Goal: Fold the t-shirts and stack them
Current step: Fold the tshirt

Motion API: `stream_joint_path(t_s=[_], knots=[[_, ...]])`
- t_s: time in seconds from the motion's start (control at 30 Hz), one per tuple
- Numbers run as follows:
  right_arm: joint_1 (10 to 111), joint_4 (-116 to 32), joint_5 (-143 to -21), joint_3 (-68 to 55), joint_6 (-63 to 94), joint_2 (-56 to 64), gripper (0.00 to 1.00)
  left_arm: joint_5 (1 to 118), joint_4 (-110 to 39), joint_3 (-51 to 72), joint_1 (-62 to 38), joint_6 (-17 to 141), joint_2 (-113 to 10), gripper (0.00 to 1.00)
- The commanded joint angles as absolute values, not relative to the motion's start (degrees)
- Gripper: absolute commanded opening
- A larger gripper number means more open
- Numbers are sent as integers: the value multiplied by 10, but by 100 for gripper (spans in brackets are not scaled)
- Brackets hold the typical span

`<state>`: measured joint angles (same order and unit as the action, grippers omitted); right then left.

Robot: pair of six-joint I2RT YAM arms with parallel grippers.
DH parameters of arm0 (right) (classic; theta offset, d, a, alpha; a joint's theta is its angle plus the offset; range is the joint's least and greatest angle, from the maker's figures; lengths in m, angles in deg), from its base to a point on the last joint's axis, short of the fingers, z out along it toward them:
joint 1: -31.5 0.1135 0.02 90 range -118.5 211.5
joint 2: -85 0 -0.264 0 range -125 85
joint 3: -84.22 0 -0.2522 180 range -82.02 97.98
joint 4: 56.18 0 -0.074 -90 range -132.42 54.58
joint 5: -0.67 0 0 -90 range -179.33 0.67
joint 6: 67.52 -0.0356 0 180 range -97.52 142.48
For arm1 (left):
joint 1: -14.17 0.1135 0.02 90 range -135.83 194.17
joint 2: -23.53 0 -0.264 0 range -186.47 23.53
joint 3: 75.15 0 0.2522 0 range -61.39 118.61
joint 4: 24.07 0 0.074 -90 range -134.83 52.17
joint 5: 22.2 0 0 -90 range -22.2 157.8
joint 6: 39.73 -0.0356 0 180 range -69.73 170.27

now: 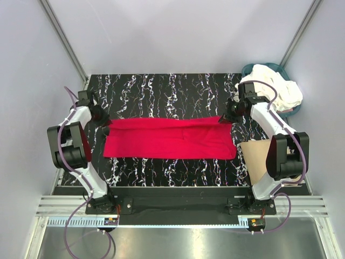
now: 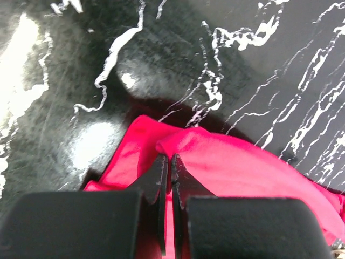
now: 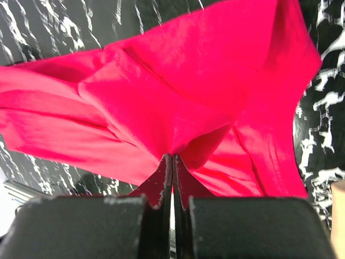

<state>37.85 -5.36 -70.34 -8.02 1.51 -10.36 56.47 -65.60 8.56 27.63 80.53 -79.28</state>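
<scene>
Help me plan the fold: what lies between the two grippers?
The red t-shirt, spread flat from the left gripper to the right gripper, each shut on a far corner; the top view shows it.

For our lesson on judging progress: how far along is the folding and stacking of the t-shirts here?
Done: the plain red cloth t-shirt lies as a long band across the black marbled table. In hand: the left claw and right claw each pinch one far corner, shut. Left: finishing its folds, then the cream-white cloth shirts heaped in the round teal basket; no stack shows yet.
</scene>
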Motion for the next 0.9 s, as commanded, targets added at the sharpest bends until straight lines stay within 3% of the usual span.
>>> stream_joint_path(t_s=[0.0,0.2,0.37,0.4,0.47,0.63,0.87], knots=[[375,-68,-709,-106,27,-69,0,588,-654,70,290,801,-755,0],[375,-76,-713,-145,28,-61,0,601,-656,55,293,802,-750,2],[374,-31,-690,-152,31,-80,4,647,-707,77,298,801,-748,34],[373,-17,-692,-145,36,-80,14,662,-718,80,298,802,-741,40],[374,22,-711,-129,59,-71,23,676,-731,87,298,793,-707,50],[375,-12,-679,-54,61,-70,39,600,-729,88,283,794,-664,54],[477,-167,-528,52,-93,-272,43,466,-675,116,204,787,-744,55]])
